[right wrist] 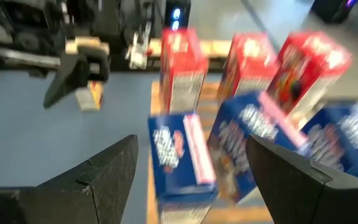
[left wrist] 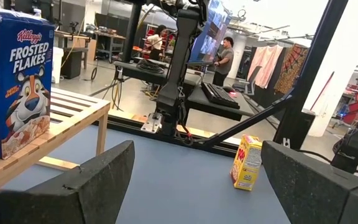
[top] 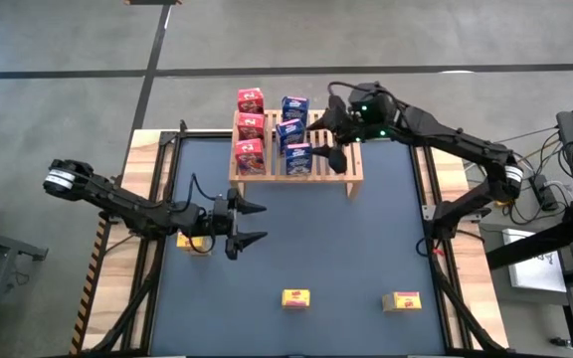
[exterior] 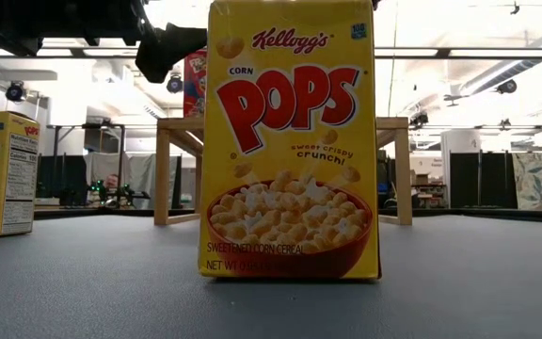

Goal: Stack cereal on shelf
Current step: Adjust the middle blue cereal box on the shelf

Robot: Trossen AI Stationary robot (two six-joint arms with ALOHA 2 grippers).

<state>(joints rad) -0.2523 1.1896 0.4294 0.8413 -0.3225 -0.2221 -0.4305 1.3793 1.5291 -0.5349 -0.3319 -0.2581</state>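
Slats of the wooden rack (top: 321,167) sat at the upper centre of your high view, carrying a column of three red cereal boxes (top: 250,129) and, just beside it on the right, a column of three blue Frosted Flakes boxes (top: 292,129). Your right gripper (top: 324,134) hovered at the right edge of the blue column, its jaws standing apart with nothing between them; in its wrist view the blue boxes (right wrist: 229,143) filled the gap ahead of the fingers (right wrist: 98,180), though blur hid any contact. Your left gripper (top: 250,223) was held high over the mat at centre left, jaws spread wide and empty, well apart from the rack. One yellow Corn Pops box (top: 195,242) showed partly under that arm, just beside the wrist. Two more yellow boxes stood near the bottom of the frame, one at centre (top: 295,297) and one to its right (top: 402,300). People (left wrist: 224,56) stood in the room beyond the table.
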